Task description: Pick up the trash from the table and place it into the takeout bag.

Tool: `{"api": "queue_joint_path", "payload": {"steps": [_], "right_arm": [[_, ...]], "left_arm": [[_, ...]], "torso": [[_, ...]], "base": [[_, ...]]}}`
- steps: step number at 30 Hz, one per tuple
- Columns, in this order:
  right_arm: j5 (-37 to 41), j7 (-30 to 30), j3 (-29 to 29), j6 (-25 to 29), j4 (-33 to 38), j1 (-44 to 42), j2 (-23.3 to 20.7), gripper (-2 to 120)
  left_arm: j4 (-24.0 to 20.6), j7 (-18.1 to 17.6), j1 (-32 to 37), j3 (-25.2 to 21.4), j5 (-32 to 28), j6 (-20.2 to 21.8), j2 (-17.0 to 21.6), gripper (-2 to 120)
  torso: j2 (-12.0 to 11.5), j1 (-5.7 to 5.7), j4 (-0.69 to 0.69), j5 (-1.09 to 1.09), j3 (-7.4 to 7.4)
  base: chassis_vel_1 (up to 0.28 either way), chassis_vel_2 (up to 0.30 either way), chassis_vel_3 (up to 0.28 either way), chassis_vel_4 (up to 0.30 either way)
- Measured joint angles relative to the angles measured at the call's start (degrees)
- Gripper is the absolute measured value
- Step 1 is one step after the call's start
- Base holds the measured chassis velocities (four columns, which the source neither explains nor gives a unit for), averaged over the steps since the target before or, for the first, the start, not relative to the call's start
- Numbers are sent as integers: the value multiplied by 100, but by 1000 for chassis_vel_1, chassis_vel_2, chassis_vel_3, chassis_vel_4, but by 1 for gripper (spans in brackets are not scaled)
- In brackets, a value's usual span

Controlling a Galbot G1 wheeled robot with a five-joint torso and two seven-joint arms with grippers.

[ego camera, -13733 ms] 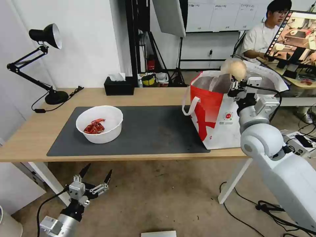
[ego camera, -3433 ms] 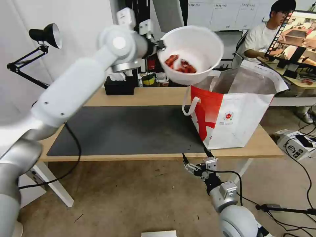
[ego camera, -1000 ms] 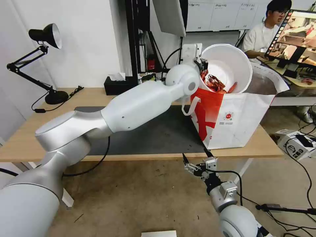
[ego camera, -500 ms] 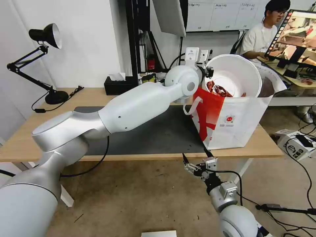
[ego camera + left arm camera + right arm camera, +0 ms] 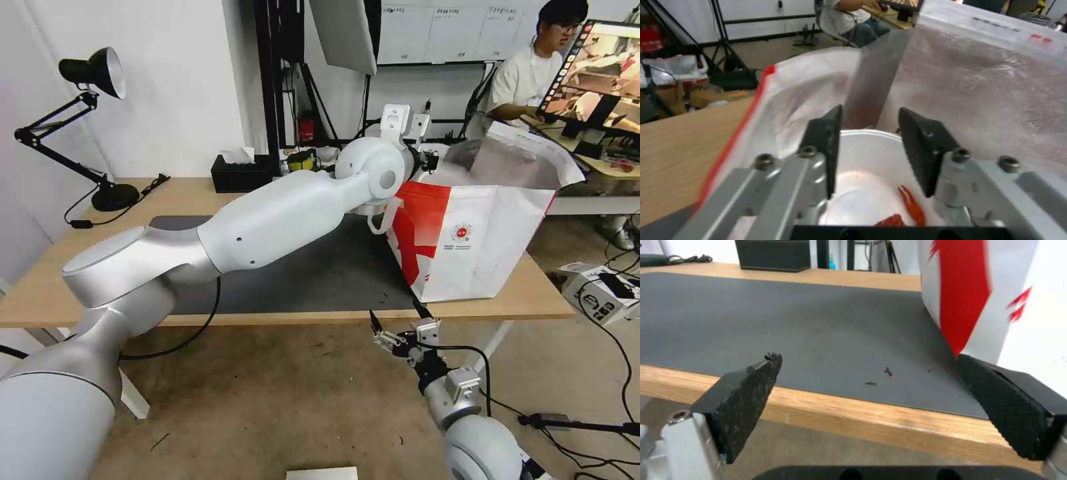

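Observation:
The red-and-white takeout bag (image 5: 480, 240) stands on the right end of the table (image 5: 187, 193), its foil lining (image 5: 987, 90) showing inside. My left gripper (image 5: 427, 160) hovers at the bag's near-left rim, over the opening. In the left wrist view the left gripper (image 5: 869, 146) is open, and below its fingers the white bowl (image 5: 871, 156) with red shells (image 5: 911, 206) rests down inside the bag. My right gripper (image 5: 395, 328) is held open at the table's front edge, and the right gripper (image 5: 871, 390) faces the dark grey mat (image 5: 773, 316) with nothing between its fingers.
A black tissue box (image 5: 241, 175) sits at the table's back edge. A black desk lamp (image 5: 93, 73) stands at the back left. Small dark crumbs (image 5: 887, 371) lie on the mat near the bag. Cables and a box lie on the floor to the right.
The bowl has dropped from above the bag's rim down inside it, out of the head view. My left gripper has let it go. The right arm has moved down from the bag's opening.

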Motion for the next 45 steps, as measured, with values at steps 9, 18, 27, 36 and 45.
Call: {"api": "queue_joint_path", "payload": {"steps": [9,18,27,36,45], "right_arm": [[0,0,0,0,0,0,0,100],[0,0,0,0,1,0,0,100],[0,0,0,0,0,0,0,100],[0,0,0,0,0,0,0,100],[0,-1,0,0,0,0,0,100]], "left_arm": [[-357,432,65,-126,115,-423,429,79],[-1049,667,314,3,499,-1191,1334,100],[-2089,706,1251,-421,797,-1880,2631,100],[-2740,1118,2741,-1452,1463,-2418,3777,100],[-3164,1554,5192,-3485,2393,-2752,4204,100]], "torso": [[0,0,1,0,0],[0,0,2,-1,0],[0,0,3,-3,0],[0,0,2,-2,0],[0,-1,1,-2,-1]], "base": [[0,0,0,0],[0,0,0,0],[0,0,0,0],[0,0,0,0],[0,0,0,0]]}}
